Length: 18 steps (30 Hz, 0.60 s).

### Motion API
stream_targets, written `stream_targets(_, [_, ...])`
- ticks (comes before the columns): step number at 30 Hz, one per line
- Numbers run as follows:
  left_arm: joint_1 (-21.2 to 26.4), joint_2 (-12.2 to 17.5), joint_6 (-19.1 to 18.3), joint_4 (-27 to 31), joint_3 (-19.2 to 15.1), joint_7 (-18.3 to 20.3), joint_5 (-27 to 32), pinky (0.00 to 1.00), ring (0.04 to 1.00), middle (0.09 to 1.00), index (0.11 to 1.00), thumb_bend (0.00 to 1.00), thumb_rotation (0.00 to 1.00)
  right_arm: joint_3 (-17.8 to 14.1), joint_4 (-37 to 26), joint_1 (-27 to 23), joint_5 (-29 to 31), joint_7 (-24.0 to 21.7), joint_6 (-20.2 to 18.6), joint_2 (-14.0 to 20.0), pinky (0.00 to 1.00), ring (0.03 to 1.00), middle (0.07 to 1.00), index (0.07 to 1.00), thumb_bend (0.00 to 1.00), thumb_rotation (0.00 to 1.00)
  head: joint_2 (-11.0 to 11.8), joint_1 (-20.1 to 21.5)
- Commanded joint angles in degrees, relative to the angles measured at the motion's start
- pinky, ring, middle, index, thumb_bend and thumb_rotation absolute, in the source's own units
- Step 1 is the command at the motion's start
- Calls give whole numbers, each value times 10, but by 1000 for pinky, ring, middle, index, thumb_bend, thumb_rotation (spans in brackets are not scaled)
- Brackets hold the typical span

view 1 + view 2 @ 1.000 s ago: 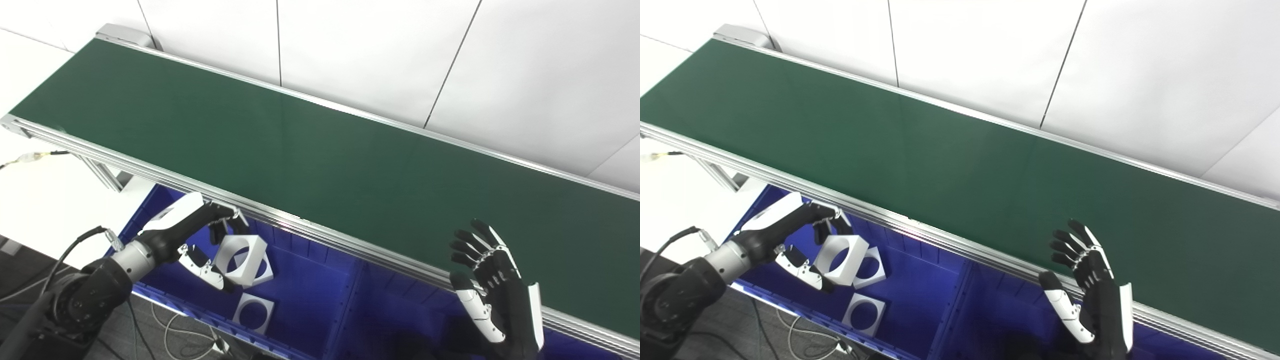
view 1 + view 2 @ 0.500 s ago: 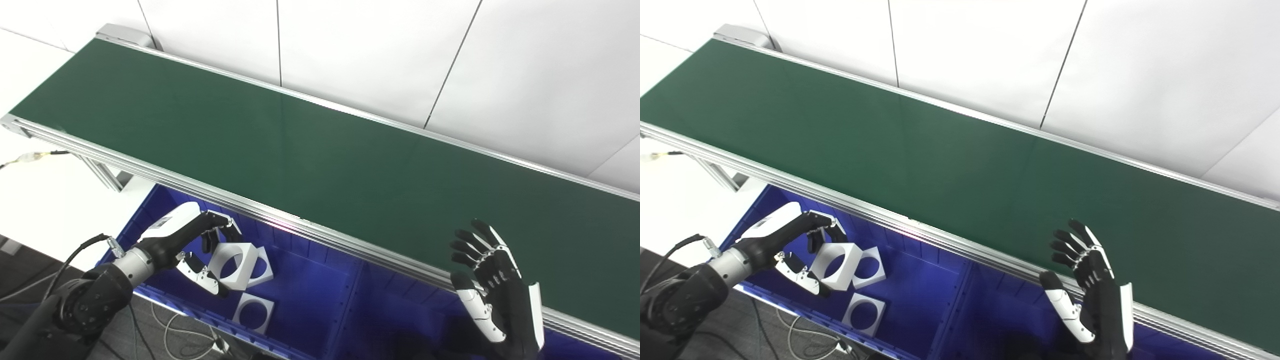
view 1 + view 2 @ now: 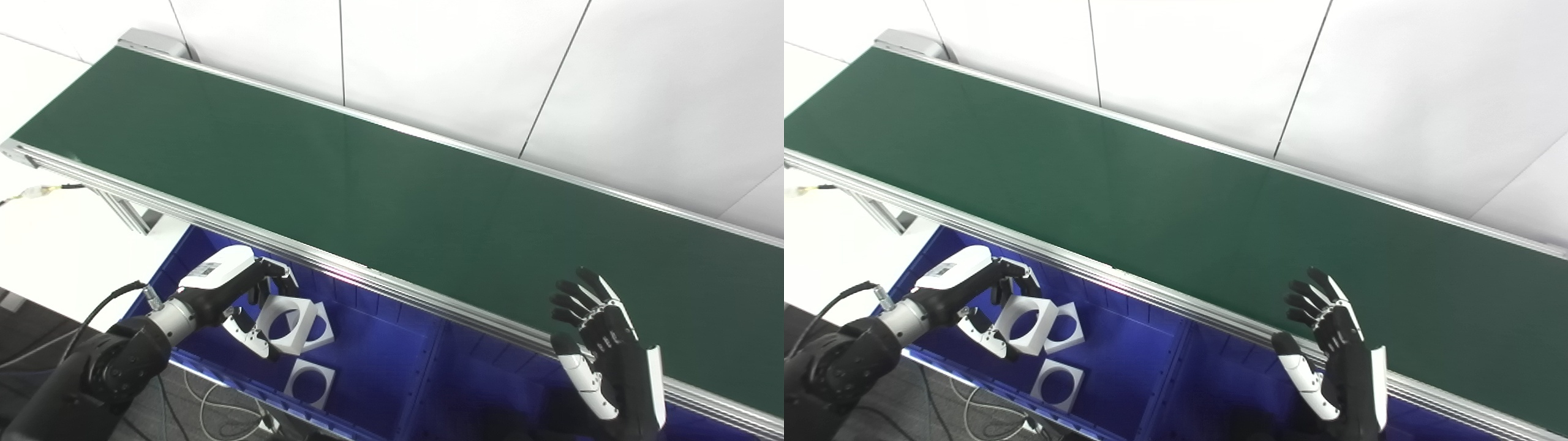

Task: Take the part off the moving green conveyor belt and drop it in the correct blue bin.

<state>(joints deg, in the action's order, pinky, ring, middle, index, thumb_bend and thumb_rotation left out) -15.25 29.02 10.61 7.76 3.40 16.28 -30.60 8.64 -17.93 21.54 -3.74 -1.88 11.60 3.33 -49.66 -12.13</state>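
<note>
A white square part with a round hole [image 3: 306, 324] is held upright in my left hand [image 3: 236, 300], fingers on its top edge and thumb under it. Hand and part are down inside the left blue bin [image 3: 380, 361], just below the rail of the green conveyor belt [image 3: 367, 184]. The part hangs over another white part [image 3: 325, 331] lying on the bin floor. No part shows on the belt. My right hand [image 3: 603, 349] is open with its fingers spread, raised at the belt's near rail on the right, holding nothing.
A third white square part [image 3: 328, 374] lies flat near the bin's front wall. A second blue bin [image 3: 490, 392] lies right of a divider, below my right hand. Cables run on the floor at the lower left. A white wall stands behind the belt.
My left hand has moved down and a little left, carrying the white part deeper into the left bin. My right hand has stayed put.
</note>
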Motion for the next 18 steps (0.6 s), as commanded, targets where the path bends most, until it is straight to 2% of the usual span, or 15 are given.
stream_targets(1, [6,9,5,15,-5,-13,6,391,406,480,517,501,0,1,-17,0,-2,-4,7,-3,671,732,770,853,664,561,0,1])
stream_targets(3, [5,8,1,17,-6,-13,7,404,417,494,514,502,0,1,-16,0,-3,-4,9,-4,669,730,769,851,666,562,1,2])
stream_targets(5, [3,9,-12,24,-6,-8,1,460,434,504,513,502,0,1,-15,0,-2,-4,9,-3,668,729,769,851,669,563,2,1])
stream_targets(6, [3,10,-18,27,-5,-6,-3,542,562,615,504,511,24,1,-15,0,-2,-4,9,-3,668,730,770,851,671,565,2,1])
stream_targets(7, [2,13,-27,34,-3,2,-9,563,595,642,502,513,30,1,-14,0,-2,-4,9,-3,668,730,770,852,672,566,4,2])
stream_targets(8, [2,17,-35,39,-1,10,-11,636,691,730,655,680,15,1,-14,0,-1,-4,9,-3,670,731,771,852,672,566,4,2])
stream_targets(9, [2,20,-42,43,1,16,-13,700,778,814,767,796,6,2,-14,0,-3,-4,9,-3,671,731,772,852,672,565,5,4])
stream_targets(10, [3,22,-47,46,2,21,-14,739,827,868,826,862,3,2,-13,0,-4,-4,9,-3,669,731,772,852,671,569,5,5])
stream_targets(13, [5,24,-61,50,4,29,-21,781,895,959,924,962,0,2,-14,0,-5,-3,7,-5,669,731,771,852,674,572,6,6])
stream_targets(18, [9,25,-64,51,5,28,-25,790,902,984,970,1000,7,2,-10,-3,-5,-3,10,-5,669,731,771,852,686,581,8,6])
